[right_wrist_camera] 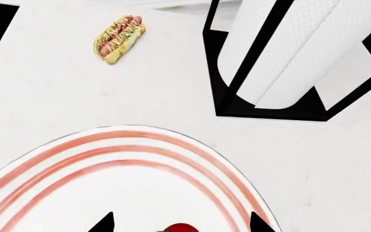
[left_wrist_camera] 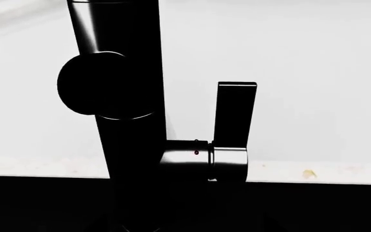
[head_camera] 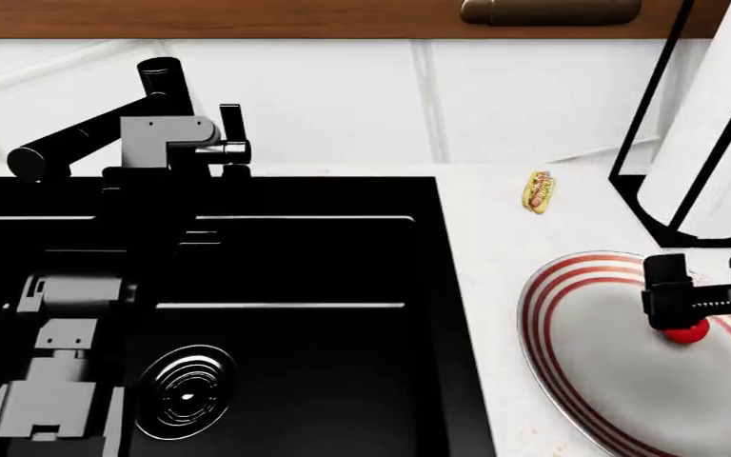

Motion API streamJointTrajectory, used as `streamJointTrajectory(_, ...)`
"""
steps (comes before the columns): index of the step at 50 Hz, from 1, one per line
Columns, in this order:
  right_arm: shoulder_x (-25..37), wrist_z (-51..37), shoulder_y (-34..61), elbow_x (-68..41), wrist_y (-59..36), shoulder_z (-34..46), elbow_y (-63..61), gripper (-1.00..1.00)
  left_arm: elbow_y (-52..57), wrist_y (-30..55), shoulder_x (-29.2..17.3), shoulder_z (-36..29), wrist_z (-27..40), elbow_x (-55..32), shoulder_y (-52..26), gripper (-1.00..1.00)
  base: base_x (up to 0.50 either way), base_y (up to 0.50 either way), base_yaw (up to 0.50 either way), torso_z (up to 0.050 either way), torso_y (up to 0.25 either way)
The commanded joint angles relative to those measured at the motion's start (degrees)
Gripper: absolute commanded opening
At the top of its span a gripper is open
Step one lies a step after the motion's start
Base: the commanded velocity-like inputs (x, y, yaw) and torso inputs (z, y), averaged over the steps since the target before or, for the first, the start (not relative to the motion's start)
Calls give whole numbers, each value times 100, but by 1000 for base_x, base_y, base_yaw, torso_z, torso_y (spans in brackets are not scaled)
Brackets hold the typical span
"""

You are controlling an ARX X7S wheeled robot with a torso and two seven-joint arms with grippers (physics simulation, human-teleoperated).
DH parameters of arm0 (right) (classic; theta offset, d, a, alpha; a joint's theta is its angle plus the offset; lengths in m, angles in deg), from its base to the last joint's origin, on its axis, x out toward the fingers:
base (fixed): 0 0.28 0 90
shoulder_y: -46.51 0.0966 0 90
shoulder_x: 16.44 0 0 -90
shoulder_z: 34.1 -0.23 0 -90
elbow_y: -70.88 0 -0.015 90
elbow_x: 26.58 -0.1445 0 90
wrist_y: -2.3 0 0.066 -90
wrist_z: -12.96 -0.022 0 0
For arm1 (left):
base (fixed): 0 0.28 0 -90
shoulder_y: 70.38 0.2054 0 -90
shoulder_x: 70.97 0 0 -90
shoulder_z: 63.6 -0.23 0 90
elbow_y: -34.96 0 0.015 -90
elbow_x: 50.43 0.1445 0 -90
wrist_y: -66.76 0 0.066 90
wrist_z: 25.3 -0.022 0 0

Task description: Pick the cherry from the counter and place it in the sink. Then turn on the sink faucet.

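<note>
While your right hand (head_camera: 685,307) hangs over the plate (head_camera: 594,362), fingers spread either side of the cherry (head_camera: 685,331), nothing's pinched yet. Cherry sits on plate, on counter (head_camera: 493,238) right of sink (head_camera: 315,314). Left hand (head_camera: 194,150) up by faucet (head_camera: 160,86) lever (left_wrist_camera: 234,113); can't tell its grip. Hot dog (head_camera: 539,191) lies behind the plate.

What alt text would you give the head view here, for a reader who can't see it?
The right gripper hangs over the cherry on a red-ringed plate on the white counter; whether it grips is unclear. The left gripper is at the sink faucet lever, behind the black sink. A hot dog lies beyond the plate.
</note>
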Motion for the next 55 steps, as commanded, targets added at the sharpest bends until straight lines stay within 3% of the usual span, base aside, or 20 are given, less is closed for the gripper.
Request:
streamJointTrajectory(1, 45, 292, -307, 250, 201, -42, -6, 100, 38, 12, -20, -12, 11, -19, 15, 100, 0, 0, 0, 0, 0)
streamJointTrajectory(43, 241, 766, -1132, 603, 733, -102, -127, 100, 65, -30, -41, -94, 39, -66, 102, 100, 0, 0, 0, 0, 0)
streamJointTrajectory(44, 244, 780, -1134, 607, 730, -98, -133, -100, 61, -33, -41, -99, 40, -64, 97, 100, 0, 0, 0, 0, 0)
streamJointTrajectory(55, 320, 694, -1177, 520, 835, -157, -141, -100, 65, -43, -50, -110, 40, -84, 111, 100, 0, 0, 0, 0, 0)
